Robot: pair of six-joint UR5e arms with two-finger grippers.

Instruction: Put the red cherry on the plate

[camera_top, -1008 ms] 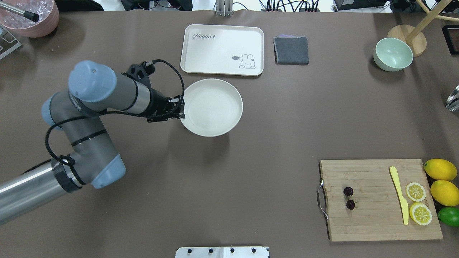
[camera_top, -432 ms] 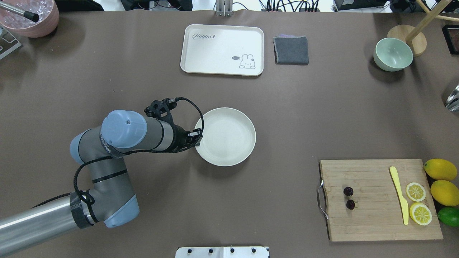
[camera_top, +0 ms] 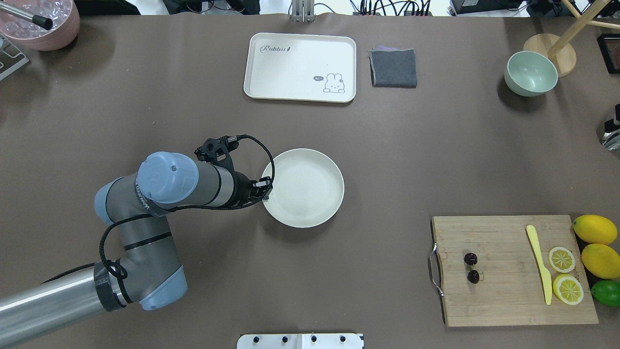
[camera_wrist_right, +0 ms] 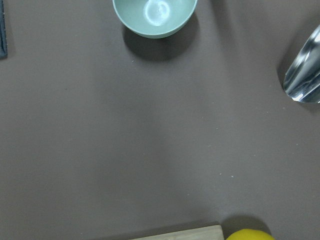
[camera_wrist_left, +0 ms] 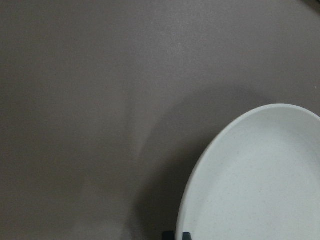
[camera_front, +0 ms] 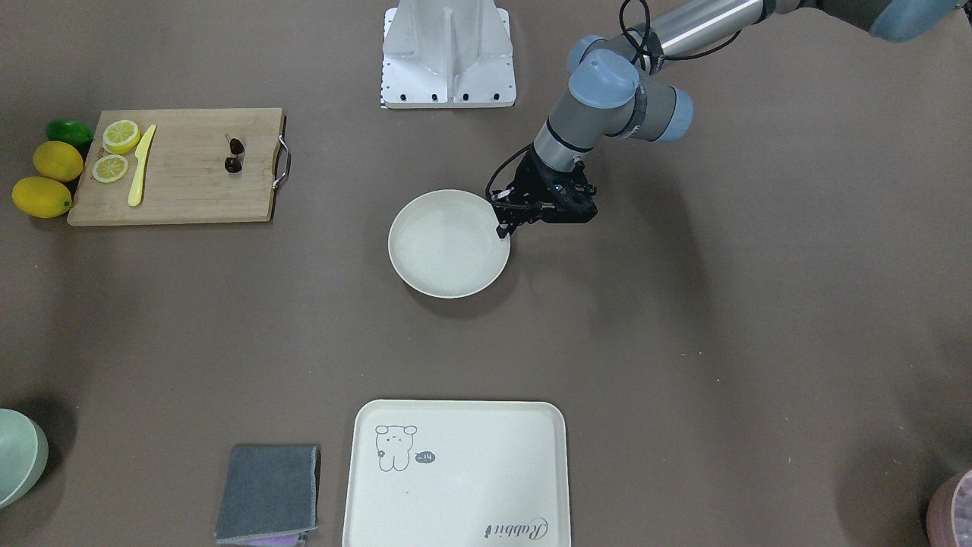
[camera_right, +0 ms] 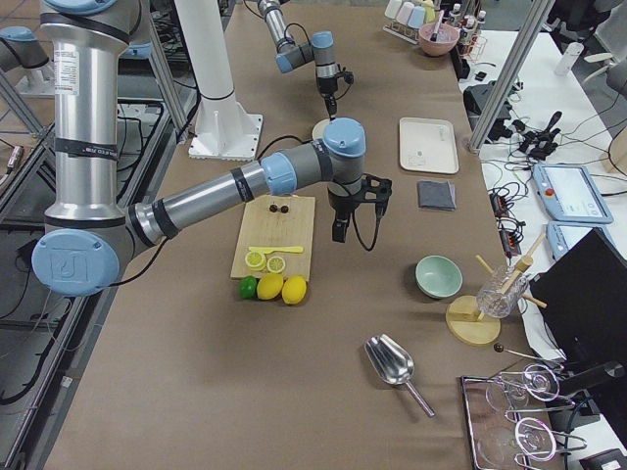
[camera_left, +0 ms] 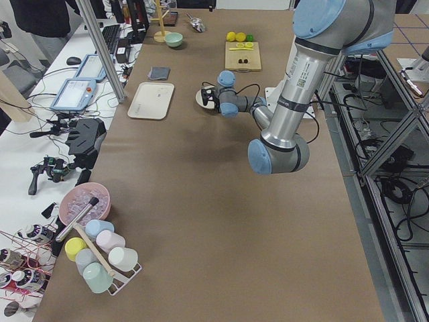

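Resting on table (camera_top: 387, 160): plate near the middle of the brown top; every other place below given from that plate.
Left arm (camera_top: 164, 186): grey with blue joints, comes in from robot's left of plate, wrist levelled toward its rim.
Cutting board (camera_top: 503, 291): wooden, metal handle facing plate; well apart from plate, on robot's right of it and nearer the robot.
Tray (camera_top: 300, 68): cream, rabbit drawing; beyond plate on the side away from the robot, not touching it.
Plate (camera_top: 305, 189): round, cream-white, raised rim.
Left tool (camera_front: 503, 228): clamped on plate's rim, at the edge on robot's left.
Right tool (camera_right: 338, 233): hangs over table far to robot's right of plate; wide open.
Red cherry (camera_top: 470, 259): dark maroon pair lying on cutting board, well apart from plate, clear of both tools.
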